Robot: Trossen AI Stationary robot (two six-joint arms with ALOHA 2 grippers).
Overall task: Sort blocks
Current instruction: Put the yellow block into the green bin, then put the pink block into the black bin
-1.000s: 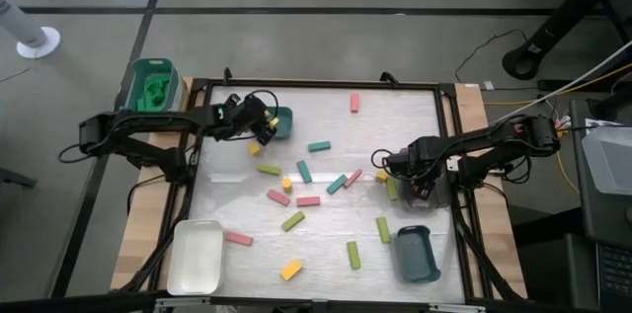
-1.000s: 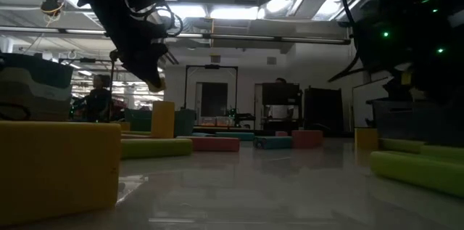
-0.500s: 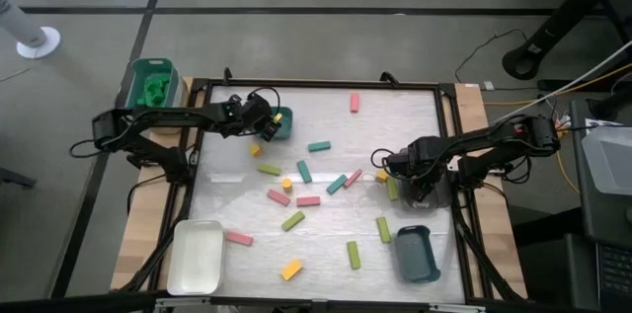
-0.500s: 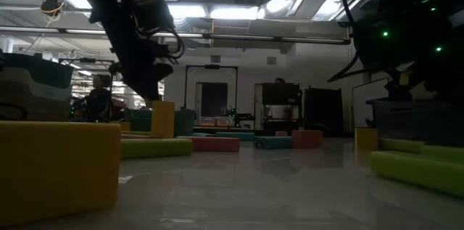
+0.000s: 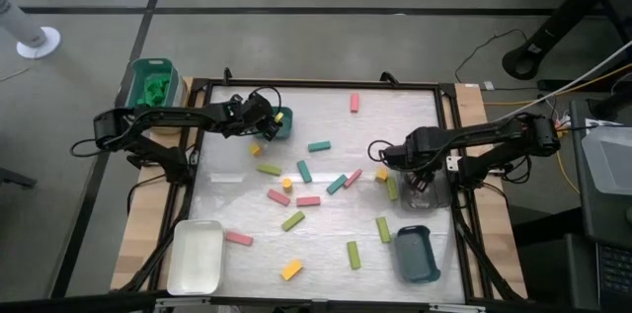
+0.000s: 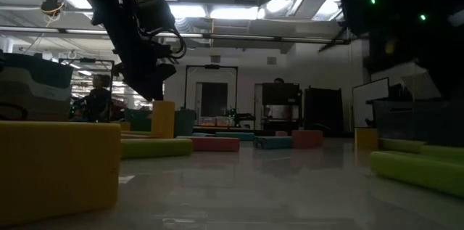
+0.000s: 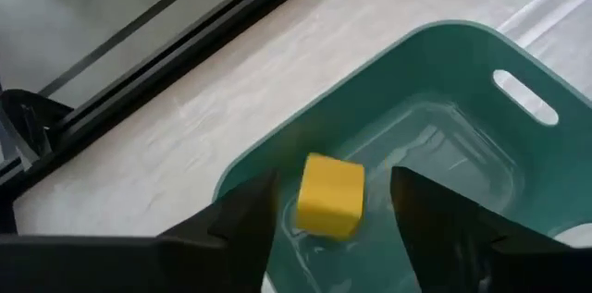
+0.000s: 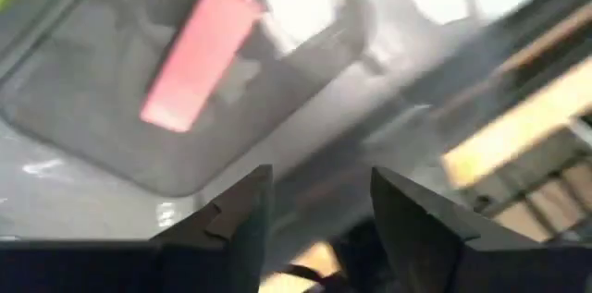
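L gripper over teal tray at table's far-left, fingers apart, yellow cube lying in tray, apart from both fingers; best lift straight up, clear rim; R gripper empty, fingers apart, over grey tray holding pink bar.

One camera hangs overhead, looking straight down on the whole table and both arms. A second sits at tabletop height, facing level across the blocks into the room behind. The left wrist camera looks closely down past its fingers into the teal tray near the far-left corner, also seen from above. The right wrist camera is close to a grey tray holding a pink block at the right edge.
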